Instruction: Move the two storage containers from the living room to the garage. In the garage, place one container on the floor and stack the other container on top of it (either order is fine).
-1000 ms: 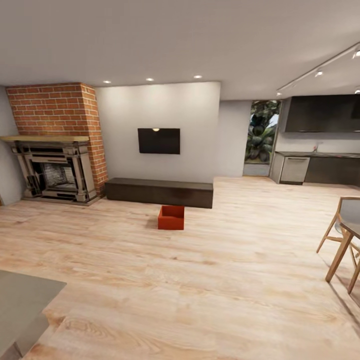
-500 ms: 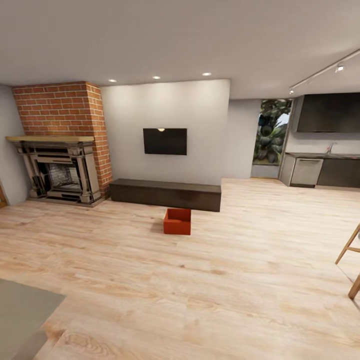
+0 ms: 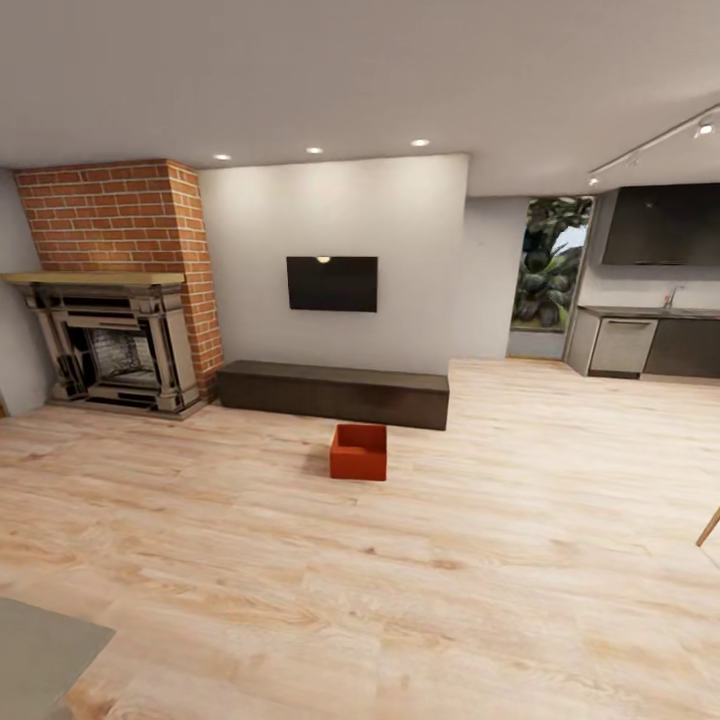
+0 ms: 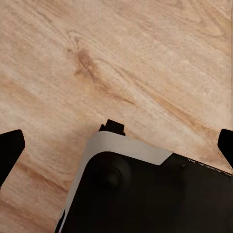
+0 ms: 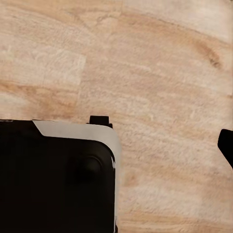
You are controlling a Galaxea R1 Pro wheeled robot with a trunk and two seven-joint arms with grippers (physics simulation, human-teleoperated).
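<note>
Just before the long low dark bench (image 3: 335,393) sits an orange-red open-top storage container (image 3: 359,452) on light planks, ungrasped; both grippers appear spread, holding nothing.

Open wood plank floor (image 3: 400,590) surrounds the orange-red container (image 3: 359,452) on three sides. Behind it, near but apart, the long dark bench (image 3: 335,393) blocks access along the wall.
</note>
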